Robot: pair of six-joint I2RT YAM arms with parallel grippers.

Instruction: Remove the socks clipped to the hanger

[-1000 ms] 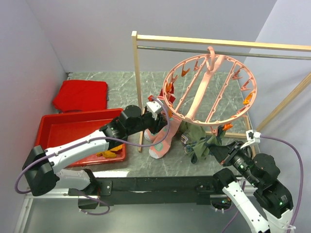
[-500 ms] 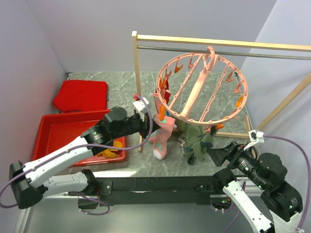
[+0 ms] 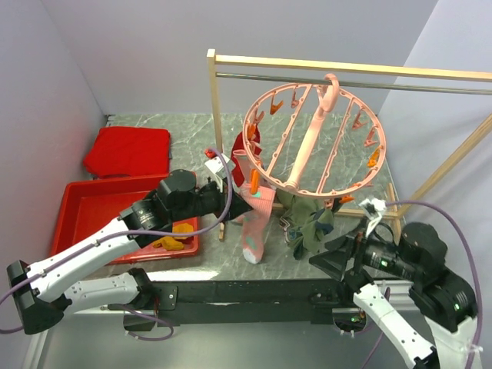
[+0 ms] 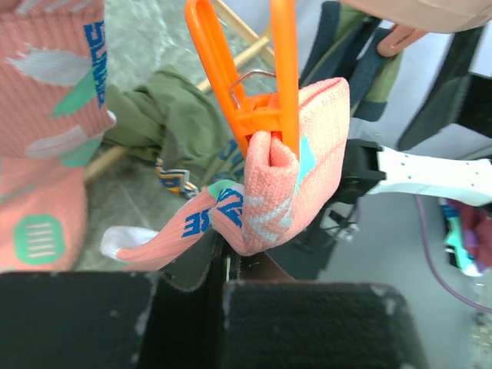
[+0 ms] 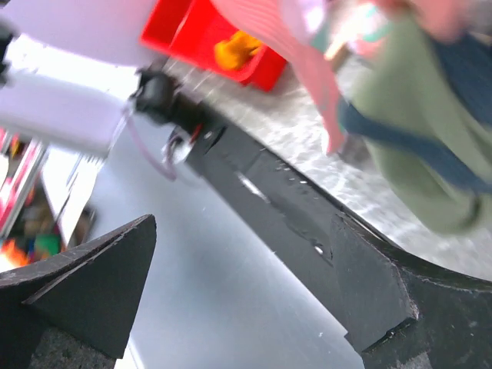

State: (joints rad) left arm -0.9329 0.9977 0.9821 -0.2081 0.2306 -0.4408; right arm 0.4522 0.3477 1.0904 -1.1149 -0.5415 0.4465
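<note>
The round salmon-pink hanger (image 3: 311, 142) hangs by its hook from the metal rail, tilted to the left. A pink sock with teal marks (image 3: 254, 227) dangles from an orange clip (image 4: 261, 84) on its left rim. My left gripper (image 3: 229, 201) is shut on the folded top of this pink sock (image 4: 284, 184), just under the clip. An olive green sock (image 3: 307, 227) hangs from the hanger's near rim. A red sock (image 3: 254, 140) is clipped at the far left. My right gripper (image 3: 329, 260) stands open and holds nothing, below and near the green sock (image 5: 415, 138).
A red tray (image 3: 92, 200) at the left holds a mustard sock (image 3: 173, 242). A flat red slab (image 3: 127, 150) lies behind it. The wooden rack's post (image 3: 215, 115) stands just behind my left gripper. The black base bar (image 3: 246, 292) runs along the table's near edge.
My left gripper shut on the pink sock and pulled it left, swinging the hanger leftwards. My right gripper opened wide and drew back down and left from the green sock.
</note>
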